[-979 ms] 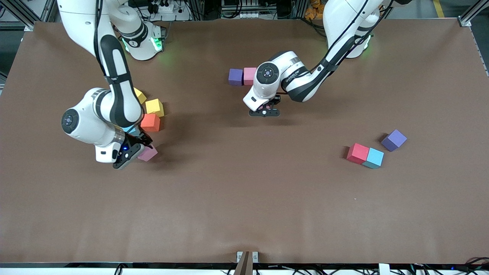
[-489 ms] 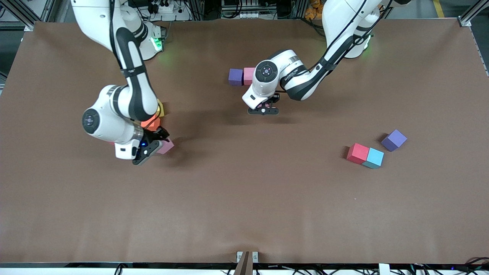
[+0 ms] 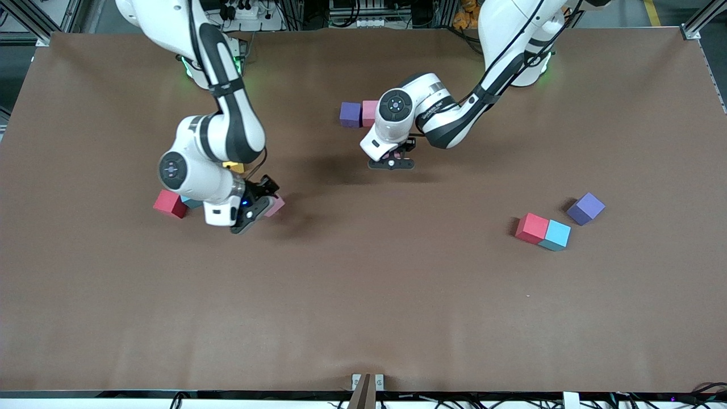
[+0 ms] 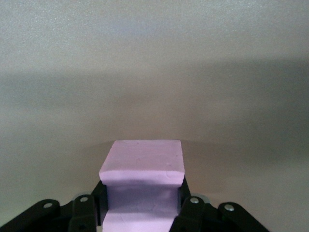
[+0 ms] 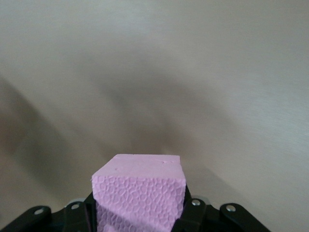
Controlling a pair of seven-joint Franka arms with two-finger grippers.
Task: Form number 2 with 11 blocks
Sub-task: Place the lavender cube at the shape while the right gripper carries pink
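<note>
Nearest the front camera, toward the left arm's end of the brown desk (image 3: 363,307), we see a red block (image 3: 531,228) touching a light blue block (image 3: 555,234), with a purple block (image 3: 585,208) tilted a little and lying near them, slightly farther from the camera. Toward the right arm's end, the right claw (image 3: 257,205) is up over the desk, pinching a pink block (image 5: 139,195) between its fingers; the right wrist view shows that block's textured face filling the space between the jaws. Beside that arm, on the desk, lies another red block (image 3: 169,203), and a second light blue block (image 3: 191,201) shows just past it, mostly hidden under the wrist. A sliver of a yellow block (image 3: 234,166) peeks out beneath the same arm, a bit farther from the camera. Around the middle of the desk, the left claw (image 3: 392,163) is low over the desk and clamped on a second pink block (image 4: 143,181), as the left wrist view shows. Farthest from the camera, a second purple block (image 3: 350,114) sits touching a third pink block (image 3: 370,112), which is partly covered by the left arm's wrist.
</note>
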